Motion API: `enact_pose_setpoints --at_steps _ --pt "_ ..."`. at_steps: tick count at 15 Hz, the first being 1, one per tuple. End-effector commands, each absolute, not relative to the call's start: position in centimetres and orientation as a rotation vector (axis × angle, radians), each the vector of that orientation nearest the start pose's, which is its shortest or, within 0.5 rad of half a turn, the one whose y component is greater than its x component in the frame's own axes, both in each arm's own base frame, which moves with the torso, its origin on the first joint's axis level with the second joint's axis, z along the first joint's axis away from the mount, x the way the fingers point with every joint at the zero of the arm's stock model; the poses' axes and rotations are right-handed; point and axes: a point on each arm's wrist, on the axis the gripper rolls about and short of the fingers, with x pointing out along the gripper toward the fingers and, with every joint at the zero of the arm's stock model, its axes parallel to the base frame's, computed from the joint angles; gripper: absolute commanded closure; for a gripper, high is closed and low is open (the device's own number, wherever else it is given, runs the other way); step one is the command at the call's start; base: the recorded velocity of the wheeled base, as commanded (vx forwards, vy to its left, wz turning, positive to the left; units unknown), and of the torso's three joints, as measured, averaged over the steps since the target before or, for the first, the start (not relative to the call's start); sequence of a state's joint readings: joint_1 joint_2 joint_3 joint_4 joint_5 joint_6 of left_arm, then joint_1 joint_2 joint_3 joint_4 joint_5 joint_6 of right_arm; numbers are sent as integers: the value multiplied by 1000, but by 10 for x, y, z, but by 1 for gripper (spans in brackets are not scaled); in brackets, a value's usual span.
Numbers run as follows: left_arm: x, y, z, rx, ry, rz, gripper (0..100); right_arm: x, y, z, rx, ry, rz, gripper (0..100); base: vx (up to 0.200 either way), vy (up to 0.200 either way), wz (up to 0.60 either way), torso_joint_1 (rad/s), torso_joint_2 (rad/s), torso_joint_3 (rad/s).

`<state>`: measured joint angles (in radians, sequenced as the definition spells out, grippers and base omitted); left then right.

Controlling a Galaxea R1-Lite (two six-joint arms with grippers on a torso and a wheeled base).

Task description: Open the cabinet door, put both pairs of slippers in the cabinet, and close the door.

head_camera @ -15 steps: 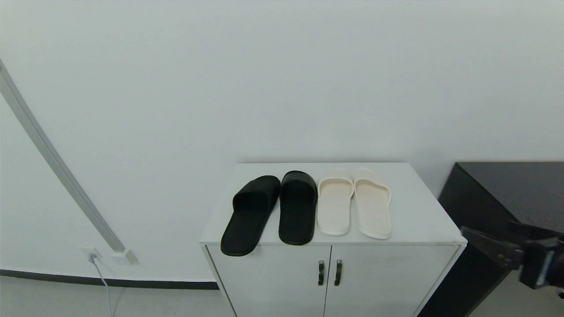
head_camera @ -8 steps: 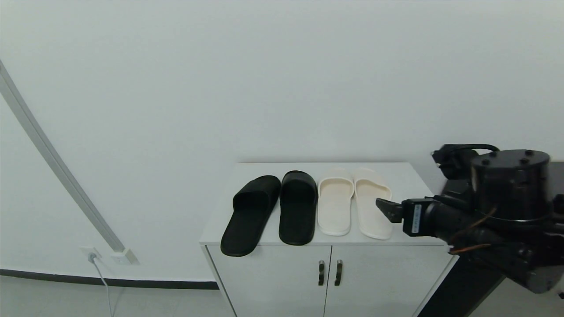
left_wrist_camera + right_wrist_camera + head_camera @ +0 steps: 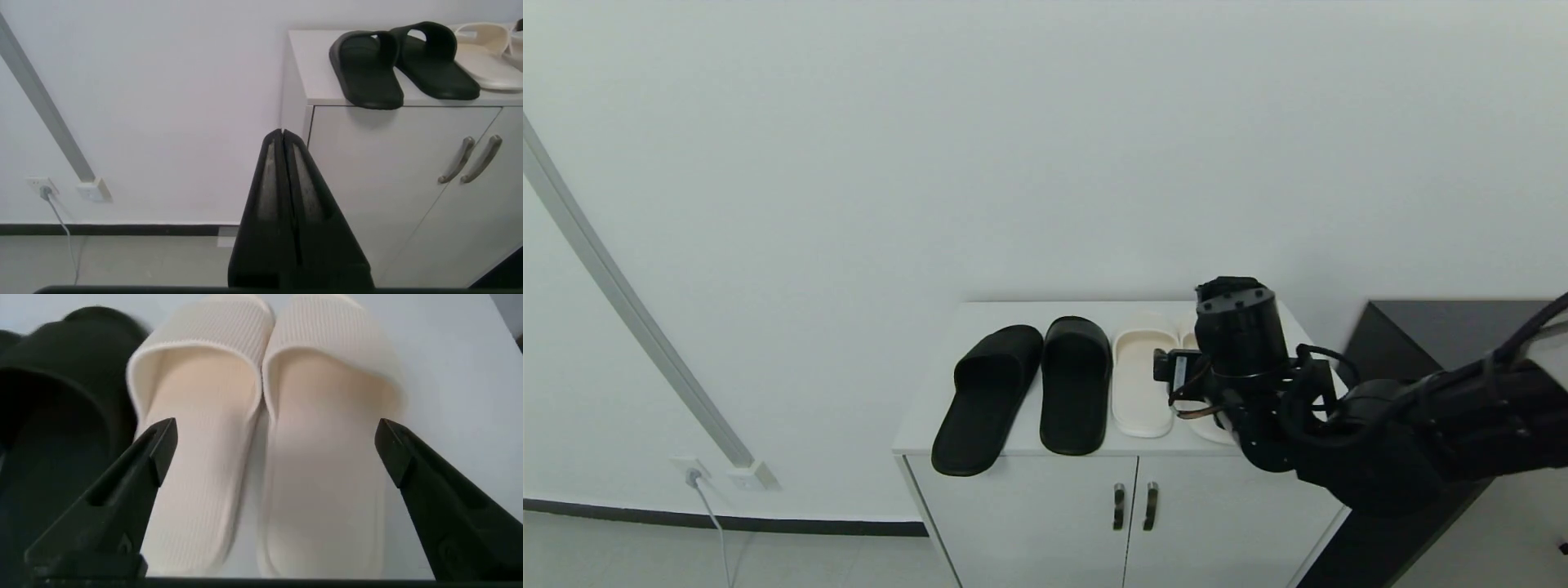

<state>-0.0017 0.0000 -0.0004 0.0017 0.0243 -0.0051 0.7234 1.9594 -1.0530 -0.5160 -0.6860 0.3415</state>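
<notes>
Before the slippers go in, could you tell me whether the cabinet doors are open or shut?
Shut: both doors lie flush, their handles side by side at the middle seam.

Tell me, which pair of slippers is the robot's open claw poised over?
The cream pair: the right gripper is open over it, its left finger above the left slipper. The black pair lies beside it, outside the fingers.

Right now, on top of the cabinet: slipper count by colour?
Black slippers: 2
Cream slippers: 2
Total: 4, all lying on the cabinet top, doors shut.
</notes>
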Motion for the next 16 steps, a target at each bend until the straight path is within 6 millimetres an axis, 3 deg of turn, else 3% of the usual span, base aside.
enact_pose_setpoints --at_steps 1,8,14,15,16 --pt "-23 1 76 -6 1 23 100 317 247 116 38 310 -59 0 0 0 0 0 0 0" --pt "-23 1 76 -6 1 23 100 370 253 99 37 244 -125 0 0 0 0 0 0 0" --pt "-23 1 76 -6 1 23 100 385 249 102 18 152 -135 0 0 0 0 0 0 0" --pt "-23 1 76 -6 1 23 100 384 249 100 10 155 -133 100 0 0 0 0 0 0" --pt "-23 1 76 -6 1 23 100 383 248 99 7 158 -134 100 0 0 0 0 0 0"
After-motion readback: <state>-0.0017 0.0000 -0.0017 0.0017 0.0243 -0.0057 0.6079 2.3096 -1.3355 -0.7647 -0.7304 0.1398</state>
